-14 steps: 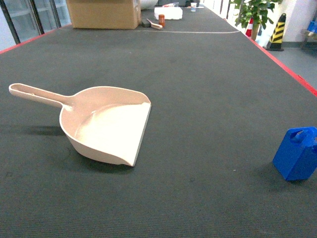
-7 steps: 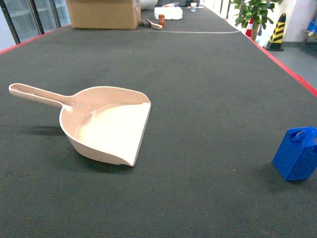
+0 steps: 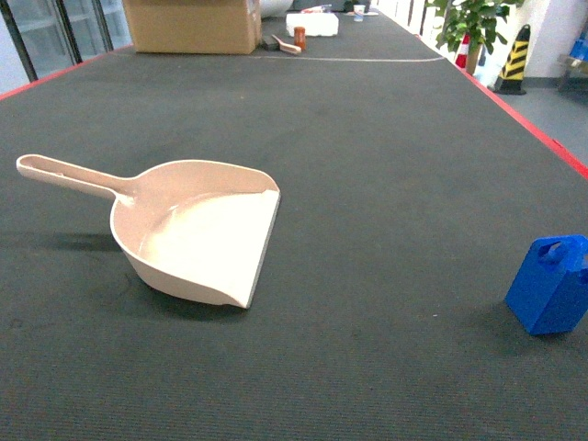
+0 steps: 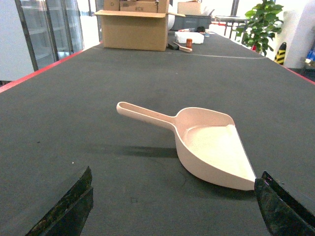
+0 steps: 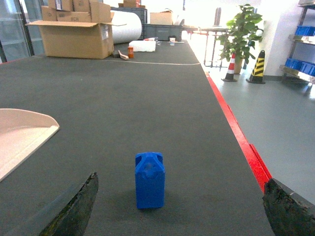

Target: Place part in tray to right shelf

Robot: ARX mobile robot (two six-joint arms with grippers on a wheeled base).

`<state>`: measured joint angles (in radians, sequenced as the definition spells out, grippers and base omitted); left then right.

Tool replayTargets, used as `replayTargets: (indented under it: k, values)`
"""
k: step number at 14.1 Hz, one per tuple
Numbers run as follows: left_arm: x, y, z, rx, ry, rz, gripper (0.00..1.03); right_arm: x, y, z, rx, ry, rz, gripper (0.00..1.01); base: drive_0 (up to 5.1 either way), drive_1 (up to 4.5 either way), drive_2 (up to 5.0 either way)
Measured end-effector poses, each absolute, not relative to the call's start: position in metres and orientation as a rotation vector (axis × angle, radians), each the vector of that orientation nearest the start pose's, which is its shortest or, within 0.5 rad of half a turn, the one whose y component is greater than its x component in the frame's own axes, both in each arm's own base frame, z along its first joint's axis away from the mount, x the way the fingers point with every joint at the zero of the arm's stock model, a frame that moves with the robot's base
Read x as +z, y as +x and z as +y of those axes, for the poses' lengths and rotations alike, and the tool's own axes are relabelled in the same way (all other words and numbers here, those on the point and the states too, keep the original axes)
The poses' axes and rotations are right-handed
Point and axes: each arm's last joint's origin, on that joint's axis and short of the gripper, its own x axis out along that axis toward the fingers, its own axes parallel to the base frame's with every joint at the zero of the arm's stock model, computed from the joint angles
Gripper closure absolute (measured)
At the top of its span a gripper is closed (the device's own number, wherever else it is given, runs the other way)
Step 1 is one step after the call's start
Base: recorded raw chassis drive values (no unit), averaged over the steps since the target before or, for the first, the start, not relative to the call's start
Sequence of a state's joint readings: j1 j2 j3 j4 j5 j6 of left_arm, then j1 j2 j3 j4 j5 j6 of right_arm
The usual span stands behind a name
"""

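Both claws stood wide open, gripping nothing: left claw (image 4: 172, 206) facing the tray (image 3: 197, 234), right claw (image 5: 179, 209) facing the part (image 5: 149, 180). I saw the part upright on the desk (image 3: 386, 138), well right of the tray, apart from it. I judged the pick not yet begun; next, the left claw should close on the tray's handle.

A dark, red-edged worktop (image 3: 367, 138) carries an open cardboard box (image 4: 133, 29) at its far end, near a white foam roll (image 5: 133, 32). A potted plant (image 5: 238, 32) and striped cones (image 5: 258, 66) stand beyond.
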<state>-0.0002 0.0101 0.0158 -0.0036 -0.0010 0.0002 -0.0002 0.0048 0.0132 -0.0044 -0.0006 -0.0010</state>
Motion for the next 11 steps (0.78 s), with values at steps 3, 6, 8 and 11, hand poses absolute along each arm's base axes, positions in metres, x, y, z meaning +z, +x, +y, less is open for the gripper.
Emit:
replayTargets:
  k: [3, 6, 8, 11]
  values:
    - [0.166, 0.097, 0.0, 0.006, -0.002, 0.021, 0.05, 0.167, 0.097, 0.0, 0.0, -0.001, -0.004, 0.03, 0.0, 0.0, 0.0]
    - [0.18, 0.141, -0.016, -0.072, -0.122, 0.151, 0.05, 0.167, 0.097, 0.0, 0.0, -0.001, -0.003, 0.03, 0.0, 0.0, 0.0]
    - [0.183, 0.195, -0.019, -0.117, -0.293, 0.17, 0.05, 0.167, 0.097, 0.0, 0.0, -0.001, -0.004, 0.03, 0.0, 0.0, 0.0]
    - [0.159, 0.273, -0.013, -0.064, -0.501, 0.266, 0.05, 0.167, 0.097, 0.0, 0.0, -0.001, -0.004, 0.03, 0.0, 0.0, 0.0]
